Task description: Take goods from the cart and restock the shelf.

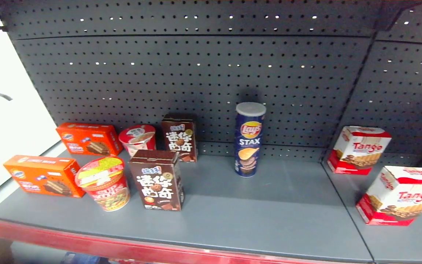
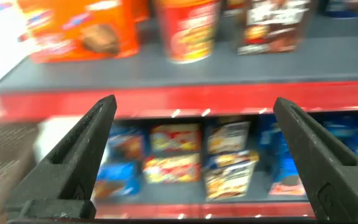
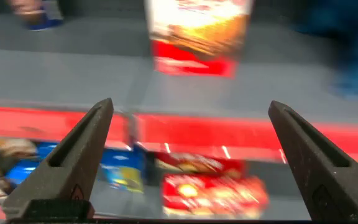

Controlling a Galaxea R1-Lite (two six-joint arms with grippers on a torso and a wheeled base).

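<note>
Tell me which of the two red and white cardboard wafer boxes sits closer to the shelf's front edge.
The rightmost red and white cardboard wafer box; the other wafer box stands farther back, near the dark pegboard wall.

— What stands at twelve o'clock?
— A dark perforated back panel point(image 1: 196, 73), with light showing through some of its holes.
— And at two o'clock?
— A second perforated panel point(image 1: 405, 91), set at an angle.
— Nine o'clock?
— A white surface beyond the shelf's end.

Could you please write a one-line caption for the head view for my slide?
Grey shelf with one upright chip can between snack boxes and noodle cups, left, and two wafer boxes, right.
</note>
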